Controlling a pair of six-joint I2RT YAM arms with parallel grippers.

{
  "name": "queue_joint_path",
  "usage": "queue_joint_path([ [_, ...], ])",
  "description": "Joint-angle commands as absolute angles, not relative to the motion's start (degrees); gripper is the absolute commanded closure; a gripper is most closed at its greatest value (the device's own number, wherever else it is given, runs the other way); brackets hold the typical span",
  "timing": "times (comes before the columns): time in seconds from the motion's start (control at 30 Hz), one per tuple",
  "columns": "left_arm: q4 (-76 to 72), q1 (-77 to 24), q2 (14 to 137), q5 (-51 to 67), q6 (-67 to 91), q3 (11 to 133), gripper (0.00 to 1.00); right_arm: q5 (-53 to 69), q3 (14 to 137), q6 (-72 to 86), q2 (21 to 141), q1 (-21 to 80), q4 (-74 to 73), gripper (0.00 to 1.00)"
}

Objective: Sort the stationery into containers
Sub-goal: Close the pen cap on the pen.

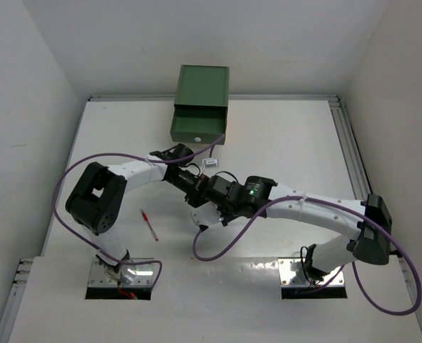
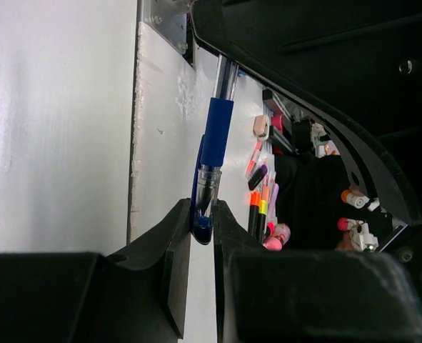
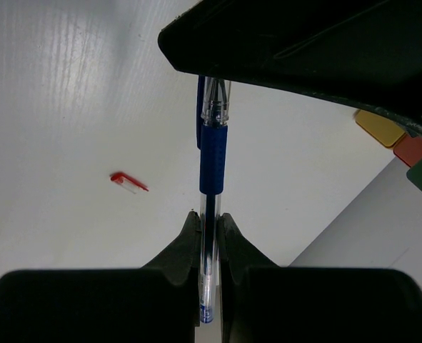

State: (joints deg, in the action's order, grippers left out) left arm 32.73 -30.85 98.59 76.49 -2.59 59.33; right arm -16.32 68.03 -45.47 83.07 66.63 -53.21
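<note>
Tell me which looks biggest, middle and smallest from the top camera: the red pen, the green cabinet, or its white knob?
1. Green cabinet, by far.
2. Red pen.
3. White knob, a tiny dot.

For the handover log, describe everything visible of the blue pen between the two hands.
The blue pen has a clear plastic barrel, a blue rubbery grip sleeve and a blue clip at one end. It is held off the white table, spanning both hands: the right hand pinches the barrel's plain end, the left hand the clip end.
</note>
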Motion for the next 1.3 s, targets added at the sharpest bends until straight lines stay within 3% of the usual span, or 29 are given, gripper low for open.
queue_joint_path([
  [0.0,26.5,-31.4,98.1,80.1,-3.3,62.8,1.0,-5.5,71.4,-44.5,84.7,70.5,-46.0,1.0],
  [1.27,30.9,-31.3,99.8,82.0,-8.4,65.0,1.0,-3.1,75.1,-43.0,88.2,72.9,-45.5,1.0],
])
